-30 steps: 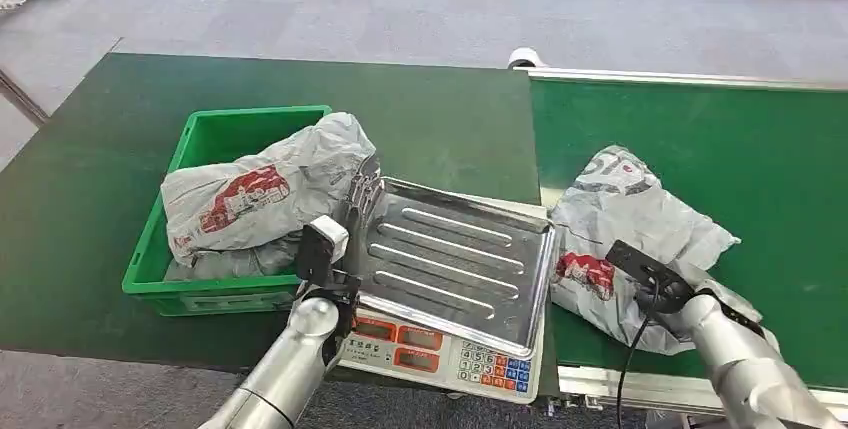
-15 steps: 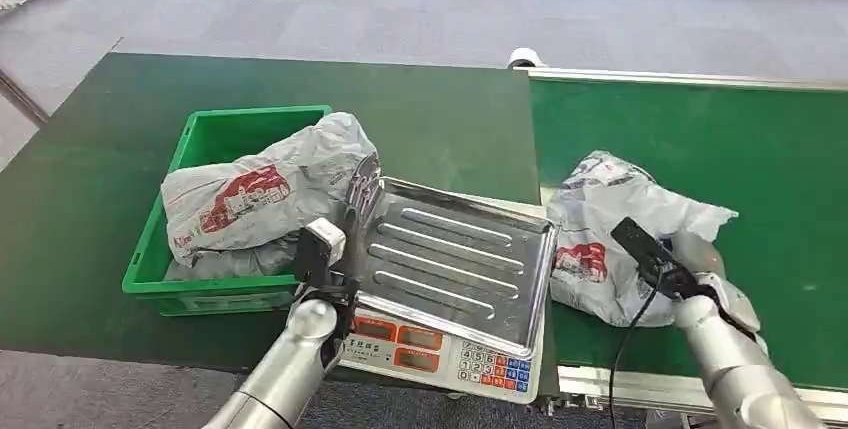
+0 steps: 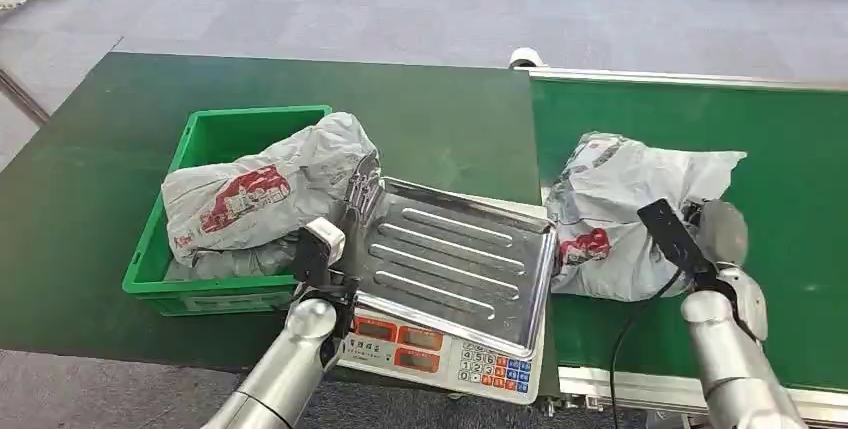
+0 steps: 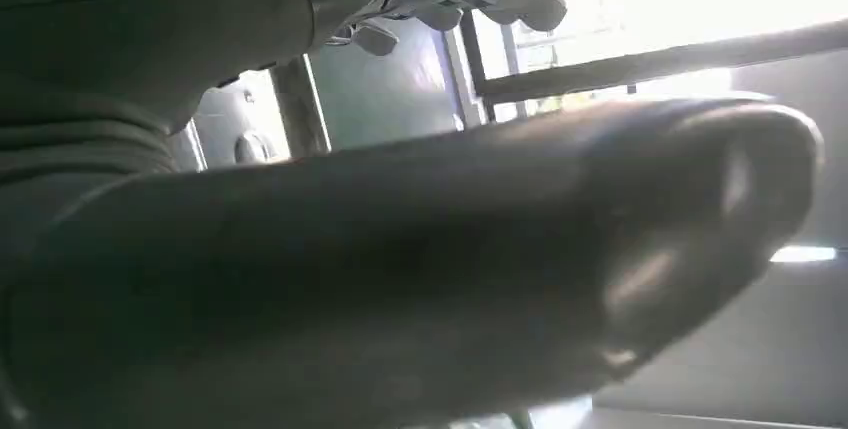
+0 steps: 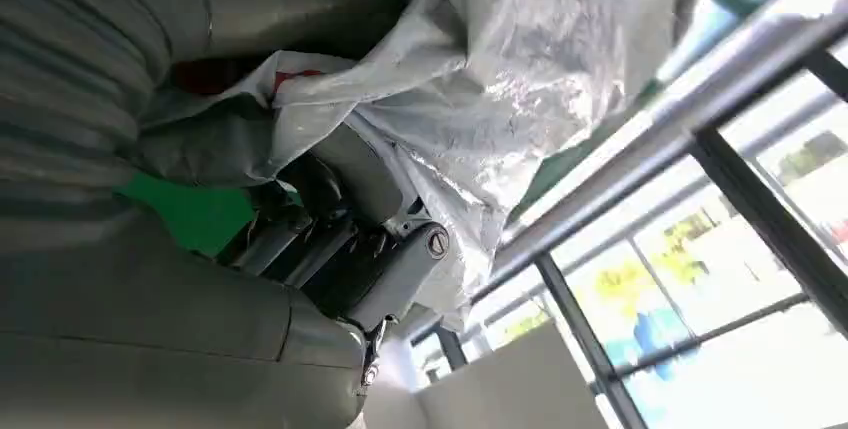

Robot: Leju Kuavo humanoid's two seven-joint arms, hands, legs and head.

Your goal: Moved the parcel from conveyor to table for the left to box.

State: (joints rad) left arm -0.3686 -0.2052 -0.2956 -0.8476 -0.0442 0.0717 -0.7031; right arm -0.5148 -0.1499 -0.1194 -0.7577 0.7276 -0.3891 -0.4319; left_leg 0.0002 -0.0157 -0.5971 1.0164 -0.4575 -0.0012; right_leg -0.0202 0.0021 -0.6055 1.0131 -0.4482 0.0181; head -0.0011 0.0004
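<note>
Grey parcel [image 3: 620, 219] gripped by right hand [image 3: 722, 234] fingers [image 5: 345, 249].

parcel [image 3: 615, 224] on conveyor [image 3: 770, 139]: red print showing, too small to be reading | bagged parcel in green crate [image 3: 215, 139]: red print, unreadable | scale [image 3: 440, 349] keypad: digits legible, such as 4 5 6; displays: nothing showing legibly

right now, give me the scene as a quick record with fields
parcel on conveyor: grey bag gripped by right hand, beside the scale
conveyor: green belt
scale: empty steel tray, keypad facing robot
box: green crate on table, holds another grey bag
left hand: between crate and scale, state unclear
</note>
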